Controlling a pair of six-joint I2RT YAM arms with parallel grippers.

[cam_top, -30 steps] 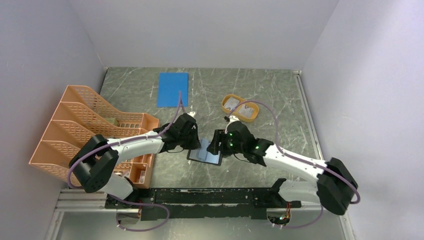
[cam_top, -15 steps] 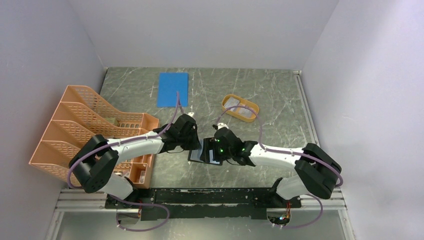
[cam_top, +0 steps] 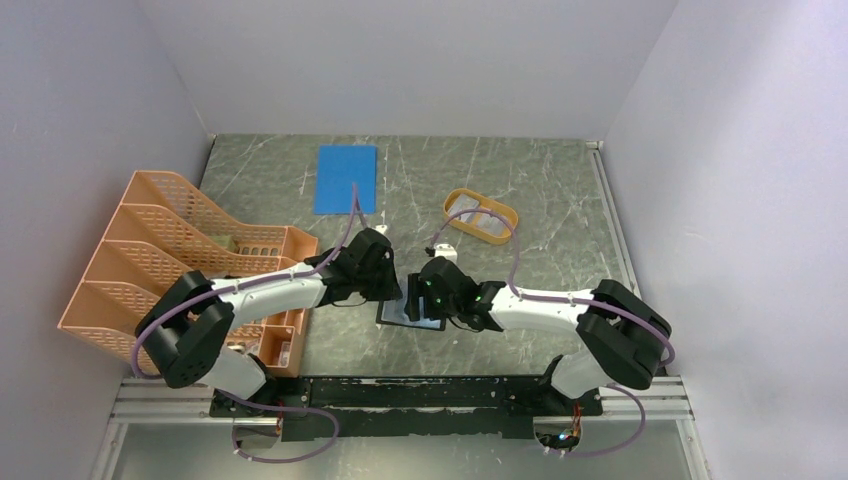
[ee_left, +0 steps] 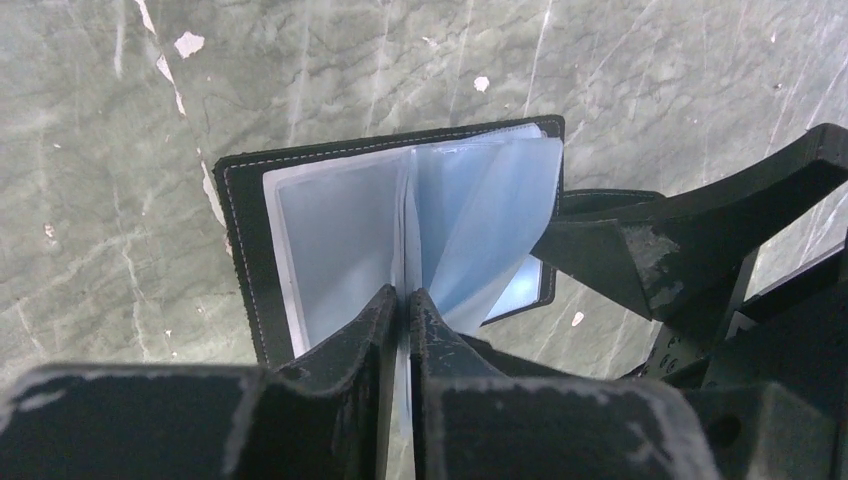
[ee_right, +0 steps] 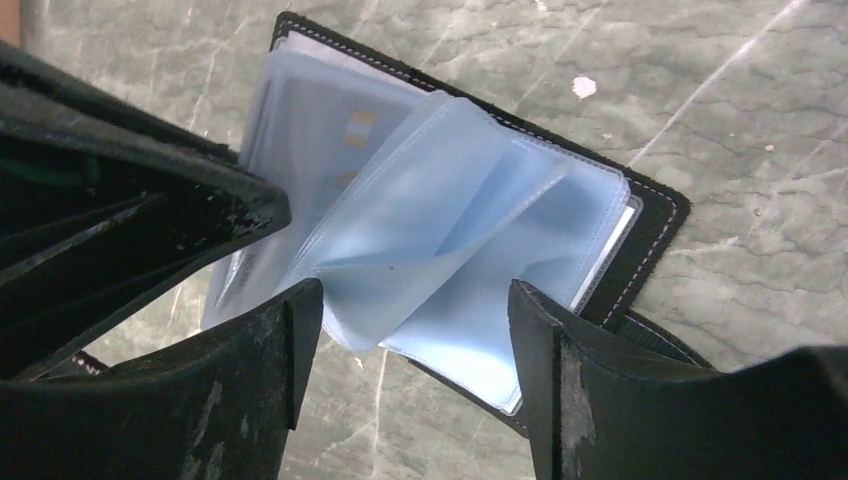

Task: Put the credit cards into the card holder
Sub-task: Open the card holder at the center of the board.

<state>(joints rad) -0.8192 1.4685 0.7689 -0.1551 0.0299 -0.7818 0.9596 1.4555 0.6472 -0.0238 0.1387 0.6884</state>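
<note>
While the card holder (ee_left: 340, 230) is laid open on the surface (cam_top: 560, 200), one of its clear pages (ee_left: 490, 230) is pinched by the left claw (ee_left: 405, 297) and the right claw (ee_right: 410, 300) is spread wide over it.

Marble table (cam_top: 560, 190) w/ card holder (cam_top: 408, 316) ctr, blue sheet (cam_top: 346, 178), oval tray (cam_top: 448, 209), mesh file rack (cam_top: 170, 235) L.

Black card holder (ee_left: 400, 210), pale stitching round the edge, icy see-through blue inside.
The table (cam_top: 560, 190) shows grey-green marbling with white veins and flecks; there's a plain bright blue sheet (cam_top: 346, 178), a peach-orange mesh rack (cam_top: 150, 250), and an orange oval tray (cam_top: 447, 209).
</note>
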